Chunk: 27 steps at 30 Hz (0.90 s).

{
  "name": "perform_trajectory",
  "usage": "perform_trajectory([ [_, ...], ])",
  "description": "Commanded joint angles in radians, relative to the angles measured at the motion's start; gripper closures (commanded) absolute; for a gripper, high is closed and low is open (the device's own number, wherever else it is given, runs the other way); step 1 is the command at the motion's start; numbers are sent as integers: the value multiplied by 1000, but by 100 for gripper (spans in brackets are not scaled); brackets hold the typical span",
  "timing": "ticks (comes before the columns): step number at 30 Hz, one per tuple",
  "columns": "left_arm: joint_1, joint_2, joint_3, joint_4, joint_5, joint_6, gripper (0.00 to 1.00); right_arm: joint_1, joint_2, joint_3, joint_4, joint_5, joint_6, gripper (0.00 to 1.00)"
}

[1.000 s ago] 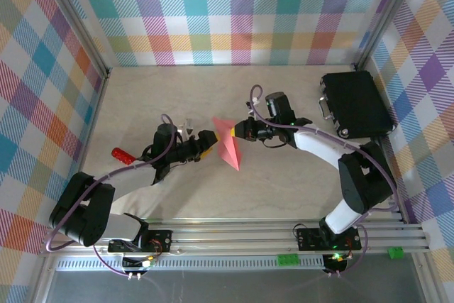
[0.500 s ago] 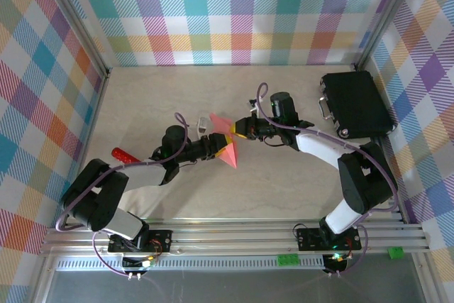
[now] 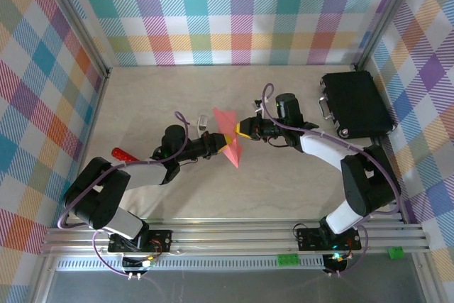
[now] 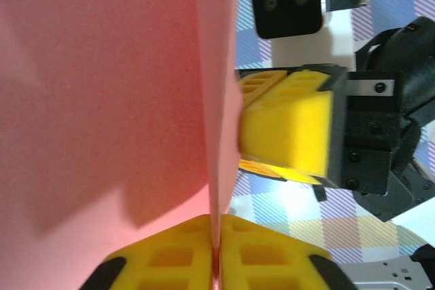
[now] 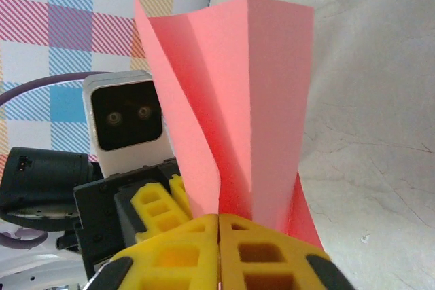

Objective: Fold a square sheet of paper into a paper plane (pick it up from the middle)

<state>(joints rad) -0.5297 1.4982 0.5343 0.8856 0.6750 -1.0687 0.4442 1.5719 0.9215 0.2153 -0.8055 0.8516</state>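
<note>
Small red object [image 3: 122, 154] is lying on the table [image 3: 284, 189], well left of the black case [image 3: 357, 104] and nearer us. Left fingers [image 4: 190, 236] are pinching the pink paper sheet [image 3: 234, 155], closed tight on its edge, left of the case. Right fingers [image 5: 292, 239] are gripping the same sheet from the case side, pads pressed together with paper between them. Sheet is standing on edge, partly folded; can't tell if its tip is touching the table. Case is sitting far right, apart from both arms.
</note>
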Motion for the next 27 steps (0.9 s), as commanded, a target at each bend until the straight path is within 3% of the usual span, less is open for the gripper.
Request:
perform_trajectory([
  [1,-7,-5,30,-47,-19,49,94,-6,-40,-5,-28,-6,-33,79],
  [5,-6,-42,56,-227,-55,139,96,-15,-93,14,-209,142,-137,48],
  [8,-6,-88,114,-481,-129,281,97,-21,-149,11,-321,290,-204,36],
  [10,-7,-111,180,-738,-221,398,97,-26,-176,13,-383,373,-238,32],
  [14,-24,-93,363,-1224,-487,624,98,-33,-217,11,-476,513,-277,30],
  [17,-49,-32,507,-1492,-735,732,98,-36,-255,-5,-521,631,-272,30],
  [22,-92,94,673,-1724,-1045,801,98,-41,-311,-49,-538,740,-245,30],
  [27,-143,239,805,-1854,-1261,812,98,-50,-372,-104,-560,854,-189,30],
])
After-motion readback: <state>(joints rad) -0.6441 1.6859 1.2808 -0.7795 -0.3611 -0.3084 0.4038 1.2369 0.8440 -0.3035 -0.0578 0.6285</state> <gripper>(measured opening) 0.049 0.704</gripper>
